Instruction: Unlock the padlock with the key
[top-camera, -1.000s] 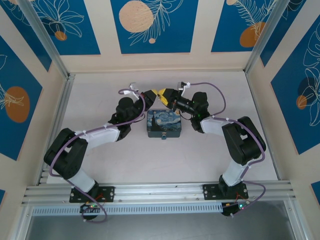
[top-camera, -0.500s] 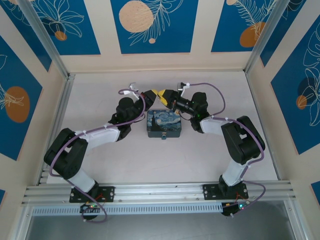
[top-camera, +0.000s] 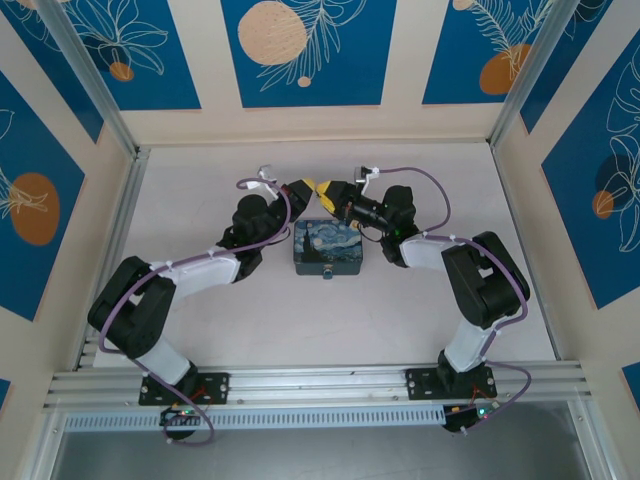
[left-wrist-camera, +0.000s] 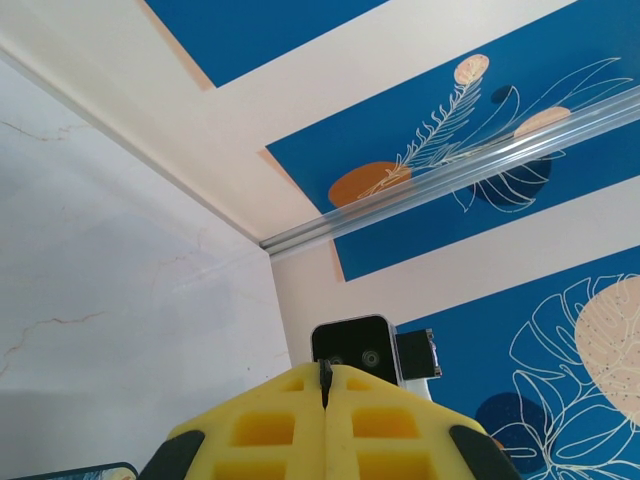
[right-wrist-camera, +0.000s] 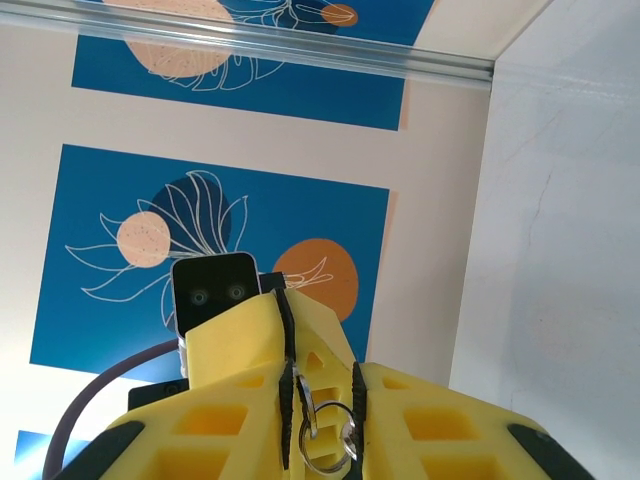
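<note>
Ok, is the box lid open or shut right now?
Shut. From above, the box shows its painted lid lying flat and square on the body, no gap visible, with the padlock at its front edge.

Open table in front of painted box, bare strip before back wall, left gripper and right gripper tips close together just beyond box, left arm and right arm flanking box, side walls hemming table, frame rail along near edge.
</note>
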